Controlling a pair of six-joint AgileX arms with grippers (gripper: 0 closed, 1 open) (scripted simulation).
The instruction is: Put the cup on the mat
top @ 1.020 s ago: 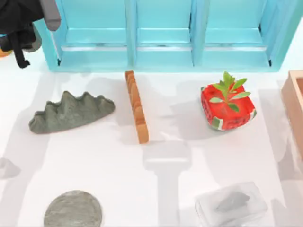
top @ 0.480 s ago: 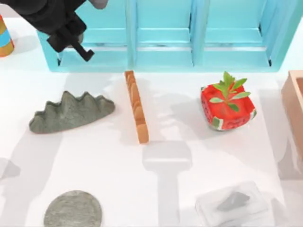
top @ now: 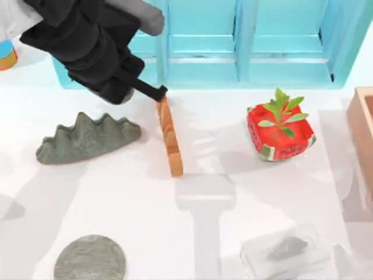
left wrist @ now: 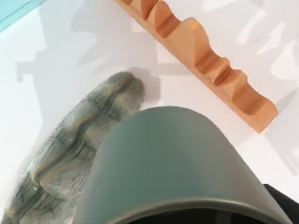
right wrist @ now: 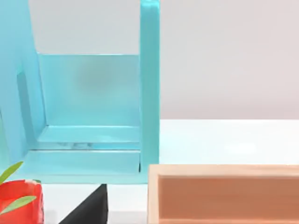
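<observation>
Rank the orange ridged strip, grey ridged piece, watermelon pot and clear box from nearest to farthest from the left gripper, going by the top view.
From the left gripper, far left-centre:
1. Orange ridged strip, its far end right at the gripper.
2. Grey ridged piece, left side.
3. Watermelon pot, right side.
4. Clear box, near right corner.

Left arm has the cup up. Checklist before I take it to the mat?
1. Cup at left gripper: ok.
2. Grip firm: cannot tell.
3. Mat bare: ok.
4. Gripper over mat: not ok, it is at the orange bar's far end.
5. Straight path low: not ok, grey ridged rock lies between; pass above.
6. Right arm, facing the wooden box, off the path: ok.
</observation>
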